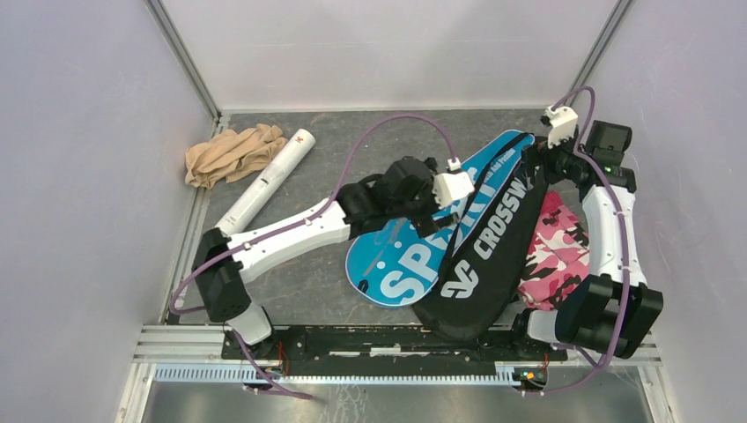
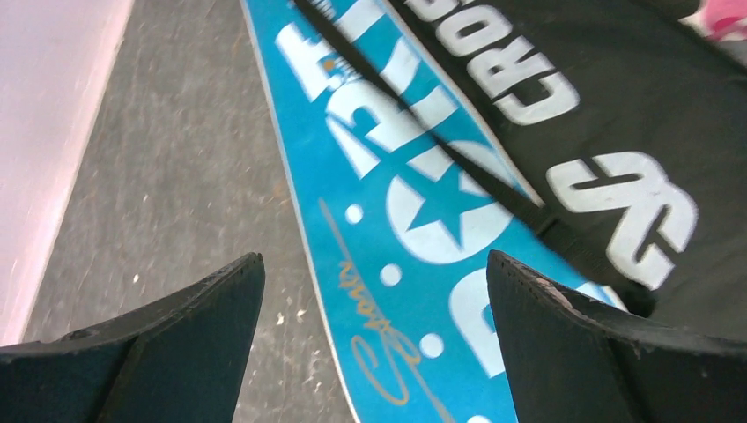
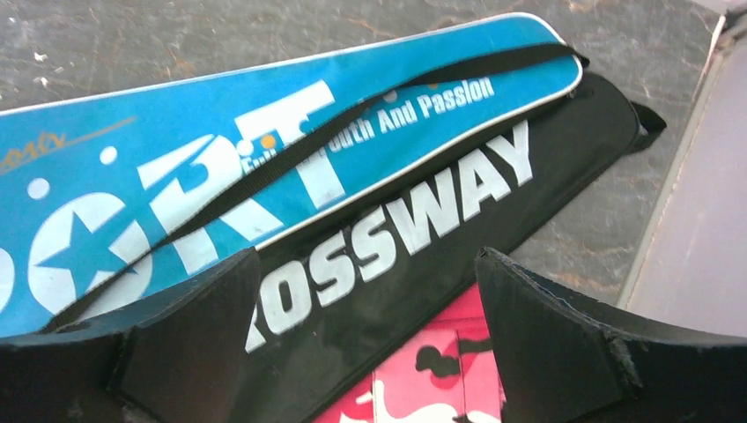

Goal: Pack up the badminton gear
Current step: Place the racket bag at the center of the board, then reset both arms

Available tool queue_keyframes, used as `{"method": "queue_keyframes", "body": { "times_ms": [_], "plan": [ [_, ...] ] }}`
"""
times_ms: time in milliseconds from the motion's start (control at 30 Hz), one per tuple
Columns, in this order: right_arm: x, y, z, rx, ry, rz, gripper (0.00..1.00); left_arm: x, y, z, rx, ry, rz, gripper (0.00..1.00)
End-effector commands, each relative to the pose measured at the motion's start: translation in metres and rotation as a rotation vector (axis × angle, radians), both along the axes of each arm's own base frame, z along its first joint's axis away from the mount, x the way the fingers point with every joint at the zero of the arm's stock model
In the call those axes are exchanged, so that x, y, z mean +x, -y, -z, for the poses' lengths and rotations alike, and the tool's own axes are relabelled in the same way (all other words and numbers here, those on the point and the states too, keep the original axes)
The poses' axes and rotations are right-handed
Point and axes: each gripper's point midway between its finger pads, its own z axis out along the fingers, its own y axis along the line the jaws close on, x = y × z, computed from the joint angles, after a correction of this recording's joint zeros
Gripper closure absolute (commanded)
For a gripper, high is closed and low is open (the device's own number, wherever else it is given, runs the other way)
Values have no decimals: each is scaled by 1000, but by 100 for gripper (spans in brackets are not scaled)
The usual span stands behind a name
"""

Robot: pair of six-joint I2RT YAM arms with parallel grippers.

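The blue "SPORT" cover [image 1: 401, 260] lies flat mid-table, with the black "CROSSWAY" cover [image 1: 493, 256] partly under its right edge. A black strap [image 2: 458, 163] runs across the blue cover. My left gripper [image 1: 443, 214] is open and empty, hovering over the blue cover [image 2: 396, 211] near its left edge; the black cover [image 2: 617, 106] shows to its right. My right gripper [image 1: 537, 166] is open and empty above the narrow end of the black cover [image 3: 396, 238], with the blue cover [image 3: 176, 167] beside it. A long white tube [image 1: 264, 182] lies at the far left. Rackets and shuttlecocks are out of view.
A tan cloth bundle [image 1: 231, 152] lies at the back left by the tube. A pink camouflage bag [image 1: 555, 248] lies under the black cover's right edge and shows in the right wrist view [image 3: 440, 374]. Walls enclose the table on three sides.
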Motion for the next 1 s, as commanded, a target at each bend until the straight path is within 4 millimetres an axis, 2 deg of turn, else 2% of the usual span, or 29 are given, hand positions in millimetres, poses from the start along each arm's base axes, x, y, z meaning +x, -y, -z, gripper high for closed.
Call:
{"method": "queue_keyframes", "body": {
  "times_ms": [0,100,267,433,467,567,667,767,967],
  "plan": [
    [14,-12,-24,6,119,10,2,33,-45,-23,-51,52,-134,0],
    [19,-16,-30,25,161,18,2,52,-83,-39,-113,51,-235,0],
    [26,-11,-41,14,203,41,2,84,-156,-66,-241,41,-446,0],
    [33,-5,-69,-18,262,54,2,106,-234,-90,-409,56,-673,0],
    [33,-4,-76,-22,274,57,2,111,-255,-90,-439,67,-734,0],
    [31,-4,-95,-28,325,67,2,117,-298,-102,-538,122,-838,0],
    [24,-5,-109,-23,387,91,2,114,-325,-111,-616,165,-902,0],
    [19,0,-115,-17,418,144,2,111,-342,-120,-650,213,-930,0],
    [7,4,-120,4,467,218,2,104,-343,-128,-691,223,-889,0]
  ]
}}
